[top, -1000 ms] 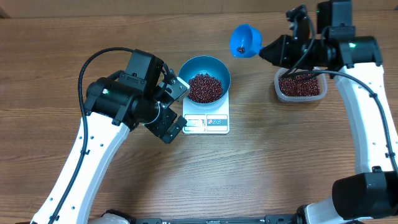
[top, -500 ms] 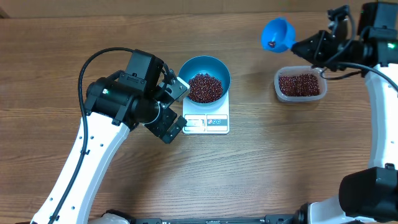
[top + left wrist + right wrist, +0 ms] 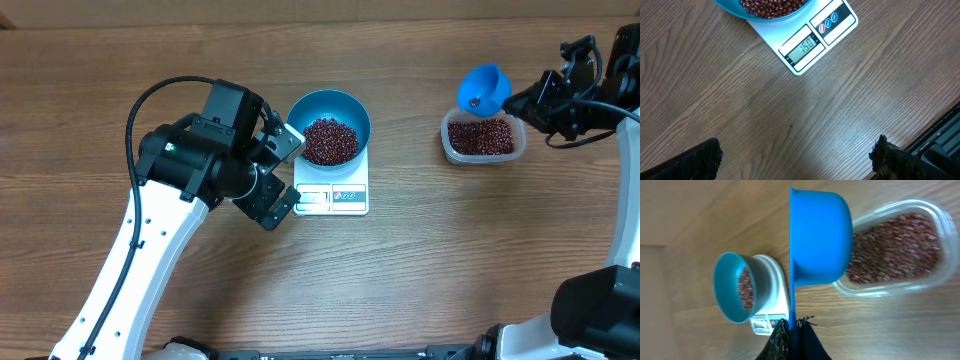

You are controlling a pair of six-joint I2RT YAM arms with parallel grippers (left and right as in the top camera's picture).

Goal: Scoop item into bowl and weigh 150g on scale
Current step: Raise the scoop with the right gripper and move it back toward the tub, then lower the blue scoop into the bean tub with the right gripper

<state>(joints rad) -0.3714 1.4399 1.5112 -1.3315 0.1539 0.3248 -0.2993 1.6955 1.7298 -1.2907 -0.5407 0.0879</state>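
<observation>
Two arms, two jobs; the left gripper (image 3: 290,172) hangs just left of the scale (image 3: 345,196), jaws spread wide with nothing between them, likely parked so its camera can watch the readout; the right gripper (image 3: 530,98), well right of the scale, is clamped on the handle of the scoop (image 3: 483,88), which is tipped on its side over the tub (image 3: 447,140), probably to return leftovers. Beans (image 3: 329,140) lie heaped in the bowl (image 3: 329,97), which sits on the scale behind its display (image 3: 805,48); only the left wrist view shows that display reading 150; only the right wrist view shows the fingers pinched on the handle; the scoop's inside I cannot judge.
</observation>
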